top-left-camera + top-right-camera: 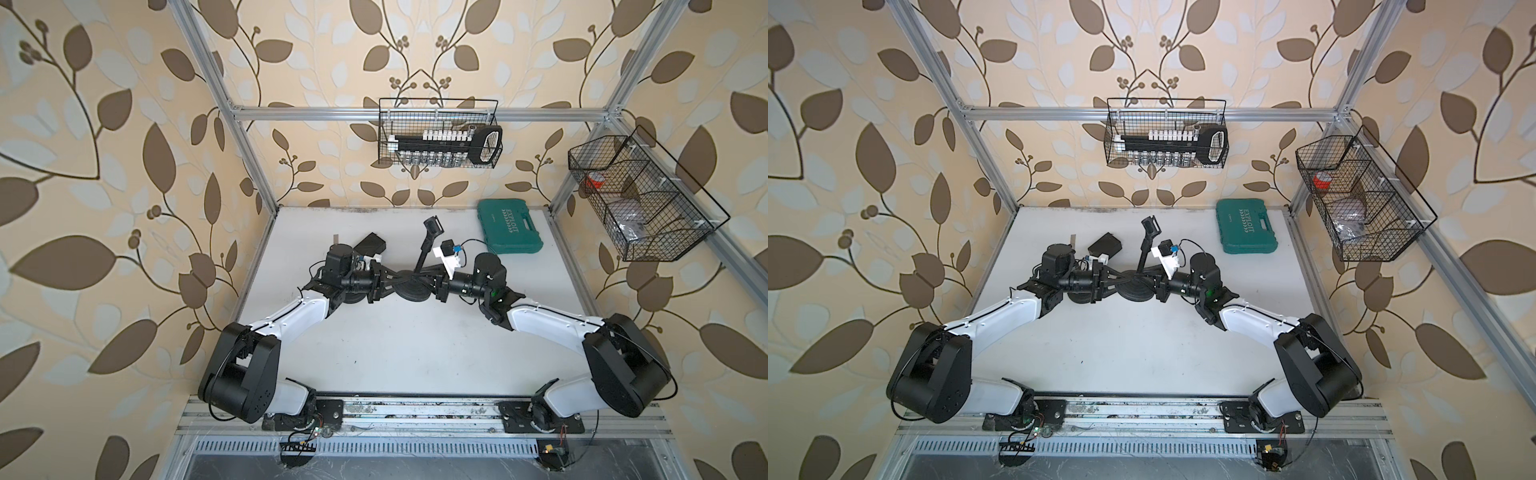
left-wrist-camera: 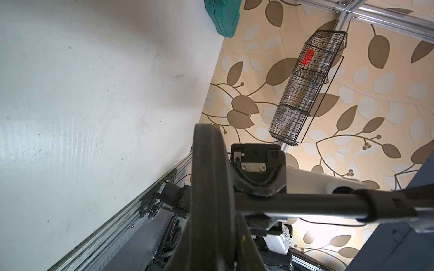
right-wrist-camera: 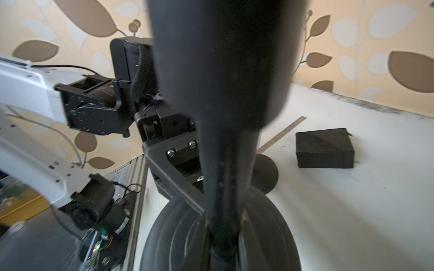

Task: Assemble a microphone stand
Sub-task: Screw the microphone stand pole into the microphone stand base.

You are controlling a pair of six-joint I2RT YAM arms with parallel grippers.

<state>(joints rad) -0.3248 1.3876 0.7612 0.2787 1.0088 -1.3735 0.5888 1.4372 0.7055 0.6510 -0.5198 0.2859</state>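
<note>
The microphone stand's round base (image 1: 413, 293) is held well above the middle of the bench (image 1: 415, 361), between the two arms. The pole (image 1: 424, 253) appears seated in its centre and rises toward the back wall to a microphone clip (image 1: 433, 227). The left fingers (image 3: 175, 181) reach in from the left and pinch the base's rim across its thickness. The right fingers (image 2: 254, 187) come from the opposite side, pressed shut around the pole just above the base and crossing its long axis squarely. That axis stands at right angles to the disc, so the likely next move, turning the pole tight into the base, would hinge on the right arm twisting about that line while the left steadies the disc. Both arms are about equally near. The left wrist view shows the base edge-on with the right fingers straddling the pole, a grip both top views leave hard to read. The right wrist view looks down the pole to the joint and shows most plainly a smaller black disc (image 3: 266, 173), a steel ruler (image 3: 281, 132) and a black box (image 3: 325, 149) beyond. A green tool case (image 1: 510, 229) lies well apart by the back wall.
</note>
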